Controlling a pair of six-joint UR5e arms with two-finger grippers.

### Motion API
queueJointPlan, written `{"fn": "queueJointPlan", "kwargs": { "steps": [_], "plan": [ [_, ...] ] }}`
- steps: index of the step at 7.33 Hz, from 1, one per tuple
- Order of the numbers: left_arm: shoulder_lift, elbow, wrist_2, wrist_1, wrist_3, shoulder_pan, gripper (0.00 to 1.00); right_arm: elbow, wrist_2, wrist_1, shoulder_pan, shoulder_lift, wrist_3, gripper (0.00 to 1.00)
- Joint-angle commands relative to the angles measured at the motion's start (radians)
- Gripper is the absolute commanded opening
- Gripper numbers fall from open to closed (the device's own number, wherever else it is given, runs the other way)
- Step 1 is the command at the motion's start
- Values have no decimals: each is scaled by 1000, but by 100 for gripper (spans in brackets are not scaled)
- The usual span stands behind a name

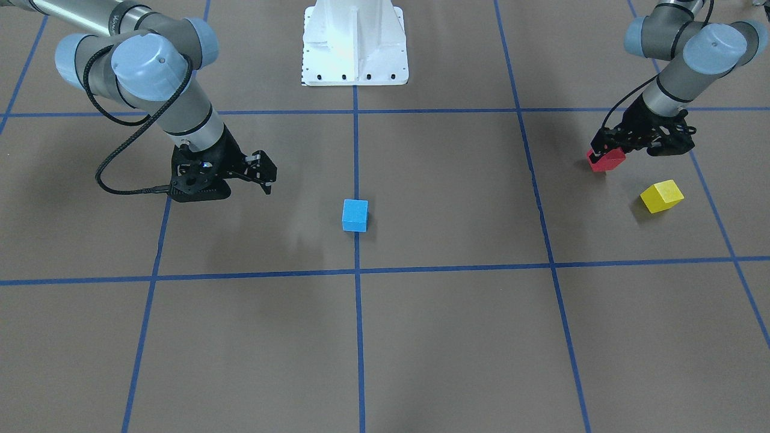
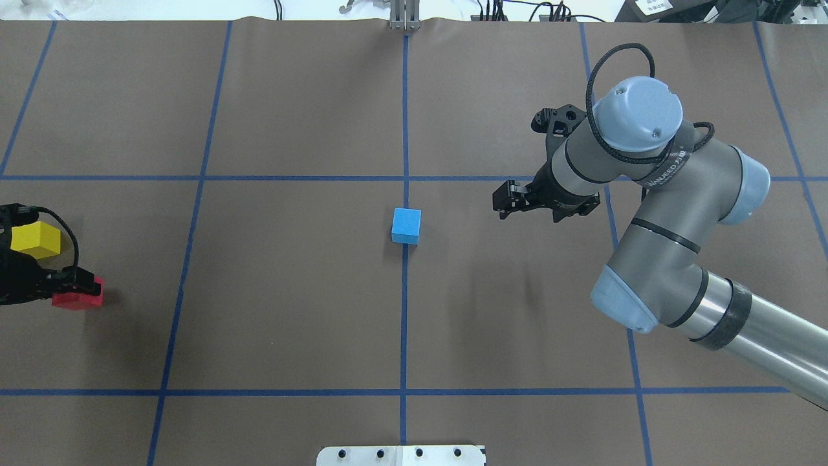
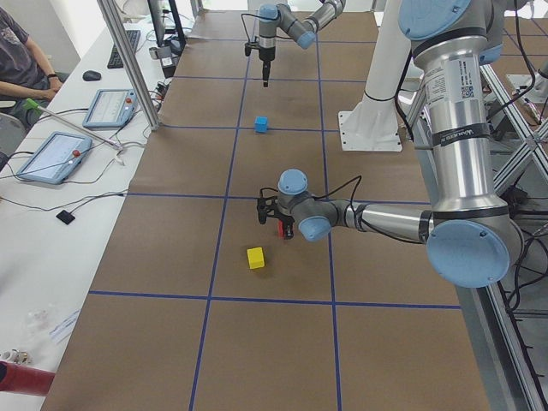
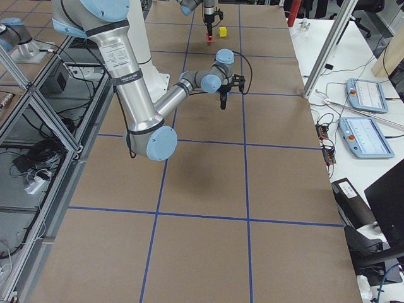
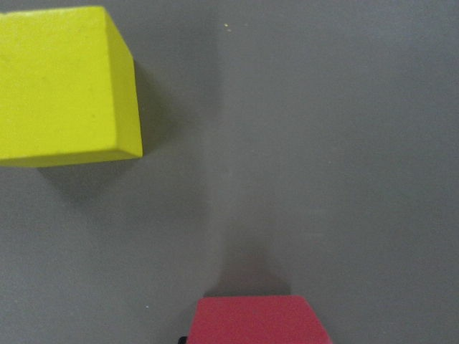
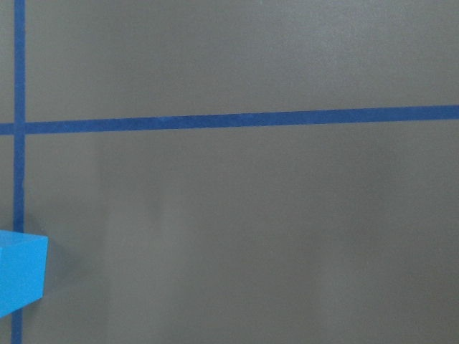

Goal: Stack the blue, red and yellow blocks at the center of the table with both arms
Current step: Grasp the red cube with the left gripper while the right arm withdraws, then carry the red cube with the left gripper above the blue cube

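Seen from the operators' side, the brown worktop (image 1: 457, 349) is crossed by blue tape lines (image 1: 359, 337). Nearest stands the blue block (image 1: 355, 215), alone on the centre line, between two cross lines. Farther back and well to the robot's left lies the yellow block (image 1: 662, 196), turned askew. The right hand (image 1: 268, 187) hangs low near the blue block, apart from it, its fingers wide open with nothing between them. Just behind the yellow block, the left hand (image 1: 605, 157) pinches the red block (image 1: 609, 162), which is tilted and close over the worktop; whether it touches I cannot tell. Farthest is the white base (image 1: 355, 48). The lettering (image 2: 667, 169) on the right arm and a white sticker (image 3: 465, 84) on the left arm are too small to read.
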Motion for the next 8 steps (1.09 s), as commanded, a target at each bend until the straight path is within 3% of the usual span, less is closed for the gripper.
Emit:
{"fn": "queueJointPlan", "kwargs": {
  "steps": [1,3,4,6,8],
  "plan": [
    [-157,-115,0,142,-39,5,0,28,66,0,67,-64,-37,100],
    [-592,-119,9,709,-73,56,0,37,124,1,166,-162,-214,100],
    [-769,-116,64,919,-73,123,0,37,126,1,209,-202,-291,100],
    [-910,-50,123,943,-67,189,0,28,126,0,263,-250,-405,100],
    [-1113,254,123,842,111,190,0,22,118,4,263,-261,-410,100]
  ]
}}
